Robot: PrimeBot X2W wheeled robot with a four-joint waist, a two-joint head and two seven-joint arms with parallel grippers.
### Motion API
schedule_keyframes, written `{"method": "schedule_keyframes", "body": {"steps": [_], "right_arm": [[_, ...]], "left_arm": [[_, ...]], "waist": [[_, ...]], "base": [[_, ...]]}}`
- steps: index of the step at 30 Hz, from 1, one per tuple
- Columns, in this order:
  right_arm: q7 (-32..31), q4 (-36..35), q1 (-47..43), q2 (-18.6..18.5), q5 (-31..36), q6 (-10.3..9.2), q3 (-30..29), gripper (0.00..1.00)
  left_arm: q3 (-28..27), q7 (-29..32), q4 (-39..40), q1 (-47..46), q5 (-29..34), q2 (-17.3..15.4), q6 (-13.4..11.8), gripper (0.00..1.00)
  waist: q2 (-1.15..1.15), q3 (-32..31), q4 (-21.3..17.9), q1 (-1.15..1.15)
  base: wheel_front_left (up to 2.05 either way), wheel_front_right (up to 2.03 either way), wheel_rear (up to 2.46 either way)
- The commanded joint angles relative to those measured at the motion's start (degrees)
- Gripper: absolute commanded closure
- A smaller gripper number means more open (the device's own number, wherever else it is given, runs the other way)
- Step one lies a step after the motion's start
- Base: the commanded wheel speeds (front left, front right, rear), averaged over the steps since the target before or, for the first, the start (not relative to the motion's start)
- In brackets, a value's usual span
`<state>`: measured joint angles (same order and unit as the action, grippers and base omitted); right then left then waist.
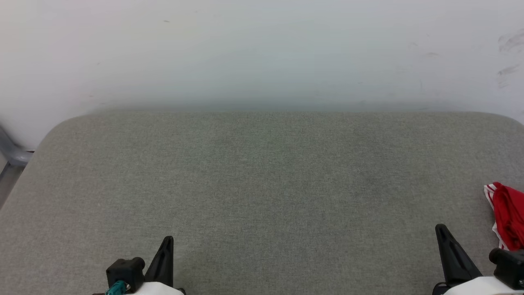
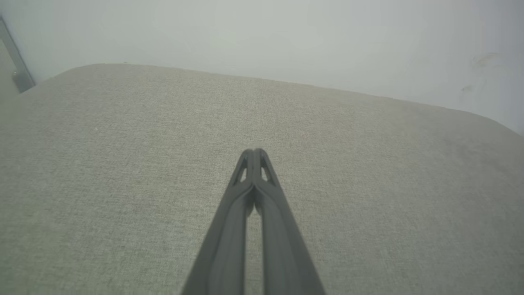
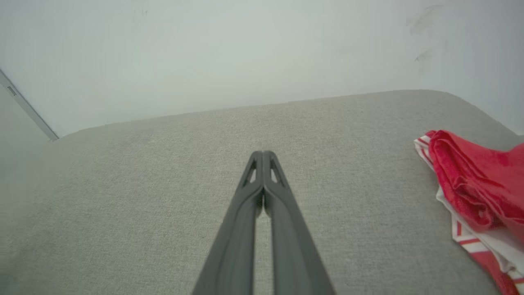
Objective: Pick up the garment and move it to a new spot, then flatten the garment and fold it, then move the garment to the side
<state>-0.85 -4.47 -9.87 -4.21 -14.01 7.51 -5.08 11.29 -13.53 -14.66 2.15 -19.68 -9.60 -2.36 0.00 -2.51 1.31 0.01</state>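
Nearest me, my left gripper and right gripper sit at the bottom of the frame, both clenched on nothing. The garment lies bunched at the right edge, near the right gripper, on the grey cushion. It looks soft, light and floppy; I'd pinch a raised red fold.

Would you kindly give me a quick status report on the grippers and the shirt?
Left gripper shut, empty. Right gripper shut, empty. Shirt bunched at cushion's right edge, untouched. Nothing between it and right gripper.
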Motion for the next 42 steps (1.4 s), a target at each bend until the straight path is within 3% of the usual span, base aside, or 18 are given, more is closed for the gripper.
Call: {"method": "schedule_keyframes", "body": {"steps": [1,20,42], "right_arm": [[-0.2,-0.2,1.4,0.0,-3.0,0.00,-0.2,1.00],[-1.6,4.4,5.2,0.3,-21.8,-0.01,-0.5,1.00],[-2.8,8.5,8.6,0.6,-38.4,-0.01,-0.8,1.00]], "left_arm": [[-1.0,0.6,0.8,-1.5,-2.7,0.1,0.6,1.00],[-5.2,5.4,0.9,-3.3,-20.1,1.8,2.9,1.00],[-9.0,9.7,0.9,-5.0,-35.5,3.2,5.0,1.00]], "waist": [[0.00,0.0,0.0,0.00],[0.00,0.5,-0.2,0.00],[0.00,0.9,-0.4,0.00]], "base": [[0.00,0.00,0.00],[0.00,0.00,0.00],[0.00,0.00,0.00]]}}
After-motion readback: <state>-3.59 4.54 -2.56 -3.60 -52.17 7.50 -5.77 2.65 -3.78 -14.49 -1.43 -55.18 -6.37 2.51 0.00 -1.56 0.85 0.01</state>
